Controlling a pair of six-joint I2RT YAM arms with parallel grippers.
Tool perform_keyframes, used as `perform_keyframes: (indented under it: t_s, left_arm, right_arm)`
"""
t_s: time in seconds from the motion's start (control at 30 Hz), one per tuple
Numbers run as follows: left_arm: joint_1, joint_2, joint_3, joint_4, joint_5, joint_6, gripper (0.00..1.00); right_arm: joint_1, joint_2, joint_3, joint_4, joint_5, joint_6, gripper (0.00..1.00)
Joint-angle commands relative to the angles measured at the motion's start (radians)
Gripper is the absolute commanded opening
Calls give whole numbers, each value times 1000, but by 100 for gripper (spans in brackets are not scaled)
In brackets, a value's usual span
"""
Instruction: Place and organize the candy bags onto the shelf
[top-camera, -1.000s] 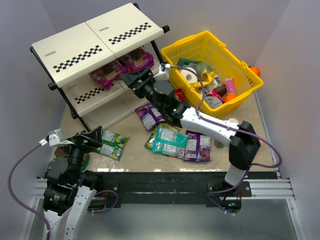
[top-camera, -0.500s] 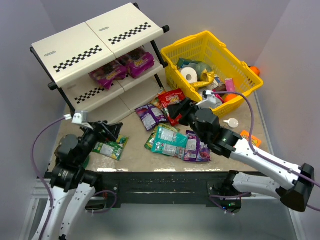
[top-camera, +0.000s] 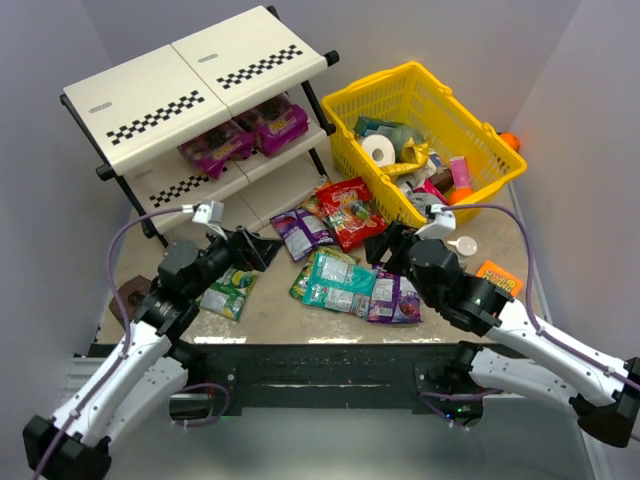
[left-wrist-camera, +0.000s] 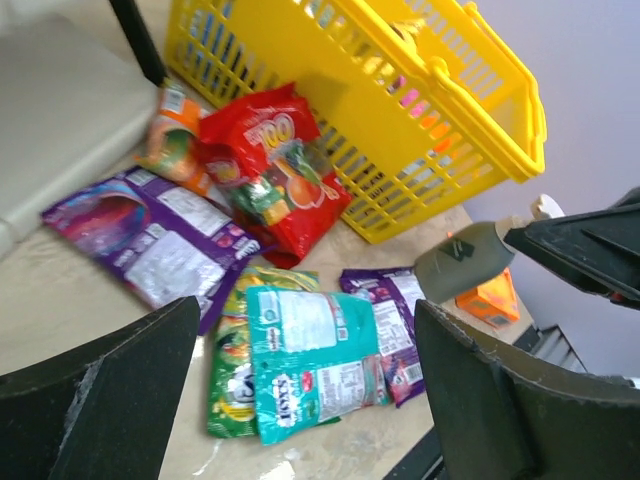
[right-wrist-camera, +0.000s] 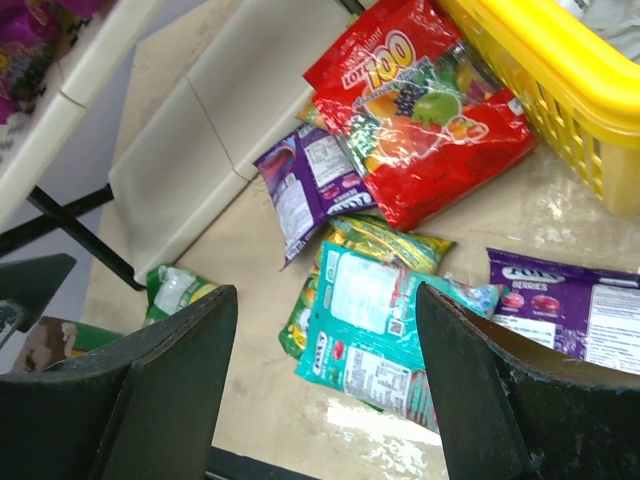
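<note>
Our right gripper (top-camera: 385, 247), wide and empty like our left gripper (top-camera: 262, 247), hung nearer the teal glossy plastic candy pouch (right-wrist-camera: 375, 320) just ahead, lengthwise across its jaws.

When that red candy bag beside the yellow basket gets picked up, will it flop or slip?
Likely floppy: the red candy bag is thin, creased film, lying limp. Its glossy sheen suggests it may slip in a grip. Probably light for its size, being flat.
</note>
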Motion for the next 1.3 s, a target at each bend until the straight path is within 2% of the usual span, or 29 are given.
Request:
perform_keyframes:
  t_s: [0.0, 0.03, 0.07, 0.13, 0.3, 0.57, 0.8, 0.97, 1.07, 1.27]
  left_arm:
    - [-199, 152, 73, 129, -195, 0, 93]
    - [-245, 184, 105, 125, -306, 6, 93]
    - [-335, 242, 116, 126, -359, 11, 93]
    - [-434, 297, 137, 148, -478, 8, 93]
    - [-509, 498, 147, 255, -579, -54, 93]
    - [-515, 763, 196, 439, -625, -107, 91]
    - [-502, 925, 251, 612, -590, -66, 78]
    - [-453, 1020, 308, 616, -567, -80, 74]
    - [-428, 1040, 289, 639, -576, -104, 74]
    - [-393, 1118, 294, 700, -507, -118, 71]
  right_arm:
    - [-3, -38, 1, -51, 56, -7, 76]
    - [-3, -47, -4, -58, 61, -1, 76]
    - [-3, -64, -7, -58, 61, -1, 76]
    - [-3, -74, -4, -70, 67, -3, 76]
    - [-3, -97, 5, -97, 82, 3, 76]
    - [-3, -140, -22, -139, 104, 31, 76]
    - [-3, -203, -50, -168, 114, 42, 76]
    - [-3, -202, -35, -199, 107, 33, 76]
    - [-3, -203, -32, -205, 93, 28, 75]
    - [-3, -206, -42, -197, 59, 48, 75]
